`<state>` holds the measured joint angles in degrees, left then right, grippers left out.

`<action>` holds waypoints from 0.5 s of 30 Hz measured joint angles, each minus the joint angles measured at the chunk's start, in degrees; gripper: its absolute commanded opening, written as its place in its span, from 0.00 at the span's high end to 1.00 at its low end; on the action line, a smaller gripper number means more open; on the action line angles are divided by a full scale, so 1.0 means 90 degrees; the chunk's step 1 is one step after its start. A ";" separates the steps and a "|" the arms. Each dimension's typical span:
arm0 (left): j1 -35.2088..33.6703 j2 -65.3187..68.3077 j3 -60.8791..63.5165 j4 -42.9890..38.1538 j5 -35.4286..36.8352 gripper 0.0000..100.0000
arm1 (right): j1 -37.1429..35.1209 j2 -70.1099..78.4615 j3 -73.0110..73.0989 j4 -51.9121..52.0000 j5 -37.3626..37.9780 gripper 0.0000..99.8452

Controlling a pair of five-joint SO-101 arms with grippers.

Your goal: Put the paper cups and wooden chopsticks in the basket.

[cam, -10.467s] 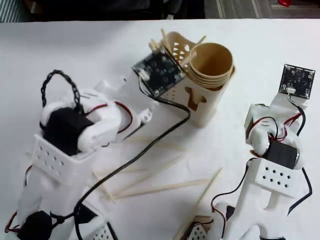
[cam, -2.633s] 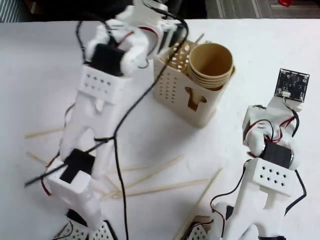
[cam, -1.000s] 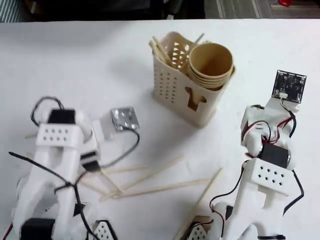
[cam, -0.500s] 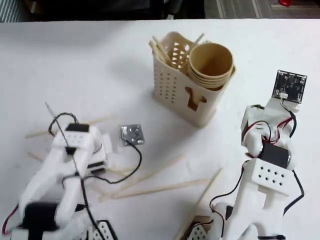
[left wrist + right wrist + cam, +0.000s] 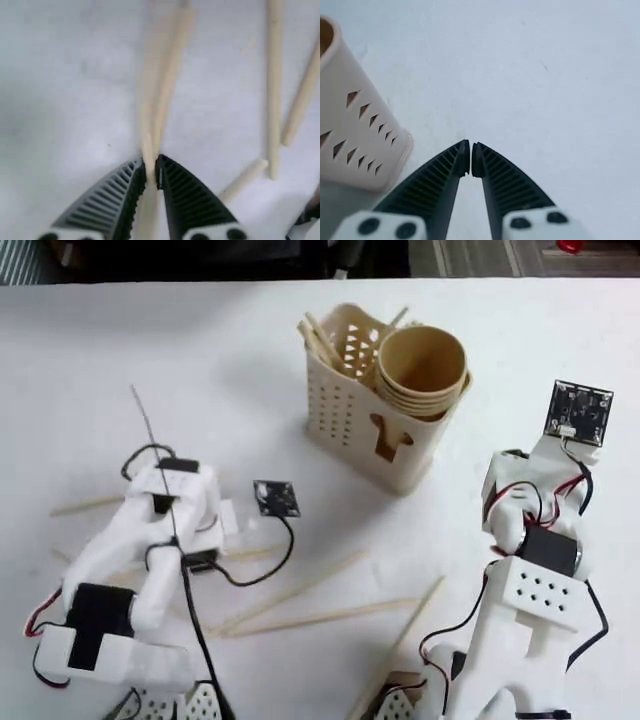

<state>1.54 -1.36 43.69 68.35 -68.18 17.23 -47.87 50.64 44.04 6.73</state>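
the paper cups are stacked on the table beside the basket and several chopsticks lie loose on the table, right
Not quite. The stacked paper cups stand inside the basket, not beside it on the table, as the high view shows. The rest holds: several chopsticks lie loose on the table.

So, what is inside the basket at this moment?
The basket holds a stack of paper cups and a few wooden chopsticks leaning beside them. Its walls cover their lower parts and the basket's bottom.
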 measured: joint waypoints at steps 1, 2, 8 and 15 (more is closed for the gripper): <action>0.0078 0.0000 0.0000 0.0020 0.0068 0.98 | 0.0000 0.0000 0.0000 0.0000 0.0000 0.97; 0.0137 0.0000 0.0000 0.0039 0.0147 0.98 | 0.0000 0.0000 0.0000 0.0000 0.0000 0.97; 0.0371 -0.0821 0.0020 0.0625 0.0459 0.98 | 0.0000 0.0000 0.0000 0.0000 0.0000 0.97; 0.0381 -0.3263 -0.0449 0.1905 0.0518 0.98 | 0.0000 0.0000 0.0000 0.0000 0.0000 0.97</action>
<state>4.97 -30.73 39.65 85.49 -63.52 17.23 -47.87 50.64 44.04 6.73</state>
